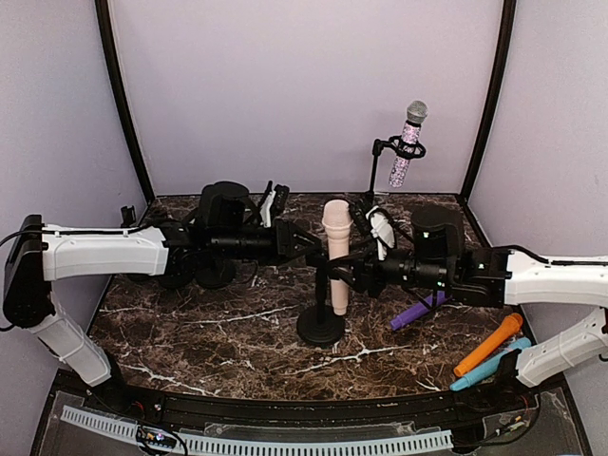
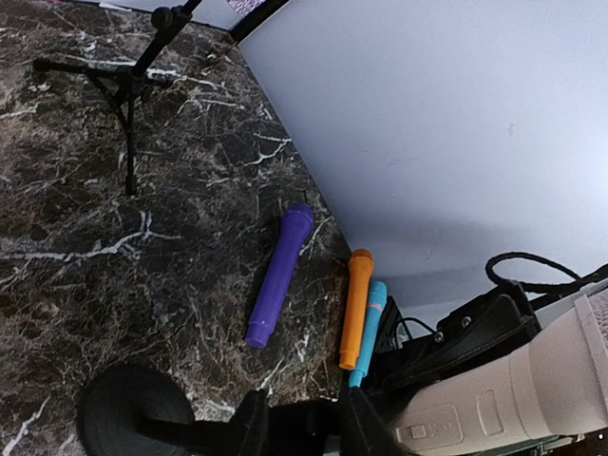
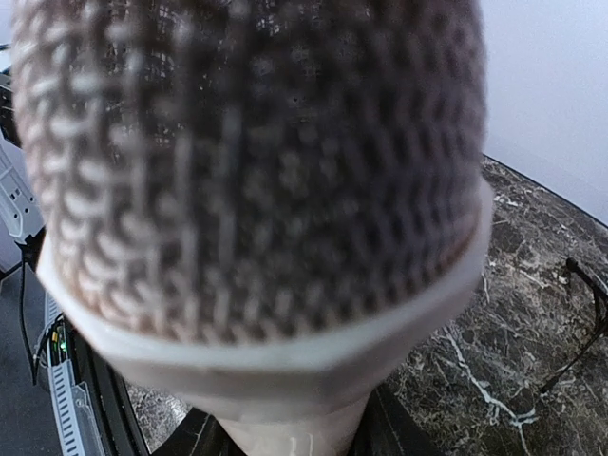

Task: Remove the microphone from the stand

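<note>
A pale pink microphone [image 1: 335,249] stands upright on a black stand with a round base [image 1: 320,328] at the table's middle. My left gripper [image 1: 310,245] reaches in from the left. In the left wrist view its fingers [image 2: 253,426] close on the stand's black upper part [image 2: 306,429], with the base [image 2: 128,410] to the left and the microphone body [image 2: 532,380] to the right. My right gripper [image 1: 346,276] comes from the right and is shut on the microphone's body below the mesh head [image 3: 256,161], which fills the right wrist view.
A glittery microphone [image 1: 409,142] sits on a tripod stand at the back right. Purple [image 1: 418,310], orange [image 1: 488,344] and blue [image 1: 490,367] microphones lie at the right. Dark stand bases [image 1: 215,274] sit at the left.
</note>
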Controlling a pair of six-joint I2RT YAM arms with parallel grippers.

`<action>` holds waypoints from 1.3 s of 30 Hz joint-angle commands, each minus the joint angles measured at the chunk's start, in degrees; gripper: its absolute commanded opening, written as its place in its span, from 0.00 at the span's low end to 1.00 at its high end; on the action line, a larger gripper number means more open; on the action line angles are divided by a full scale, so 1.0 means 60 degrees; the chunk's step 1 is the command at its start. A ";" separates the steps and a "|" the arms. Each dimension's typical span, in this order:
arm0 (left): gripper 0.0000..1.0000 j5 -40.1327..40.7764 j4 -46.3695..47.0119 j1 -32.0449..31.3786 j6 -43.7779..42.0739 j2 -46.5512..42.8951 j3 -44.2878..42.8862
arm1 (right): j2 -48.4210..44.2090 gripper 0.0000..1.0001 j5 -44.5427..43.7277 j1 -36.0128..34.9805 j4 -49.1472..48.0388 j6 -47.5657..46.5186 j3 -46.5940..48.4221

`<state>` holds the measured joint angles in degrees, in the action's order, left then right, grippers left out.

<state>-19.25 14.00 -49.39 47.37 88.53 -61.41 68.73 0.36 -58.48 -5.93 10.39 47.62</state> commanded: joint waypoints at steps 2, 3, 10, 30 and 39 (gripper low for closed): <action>0.28 0.0399 -0.2102 -0.0120 -0.0909 0.0178 0.0379 | -0.0341 0.20 -0.0545 0.0042 -0.0675 0.0348 -0.0167; 0.28 0.0418 -0.2100 -0.0130 -0.0971 0.0188 0.0417 | -0.0334 0.20 -0.0527 0.0030 -0.0779 0.0394 -0.0247; 0.28 0.0385 -0.1725 -0.0242 -0.1163 0.0211 0.0716 | -0.0240 0.20 -0.0599 0.0006 -0.1387 0.0588 -0.0722; 0.67 0.1657 -0.1715 -0.0249 -0.3093 -0.2088 0.1264 | -0.1449 0.84 -0.0787 -0.0096 -0.1024 0.1078 -0.1122; 0.76 0.0800 -0.1268 -0.0229 -0.5101 -0.2563 0.1110 | -0.1786 0.99 -0.1115 -0.0165 0.0130 0.0994 -0.0061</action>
<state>-10.94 4.64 -50.52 24.64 74.89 -54.28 58.46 -4.29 -58.89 -8.01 16.62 42.48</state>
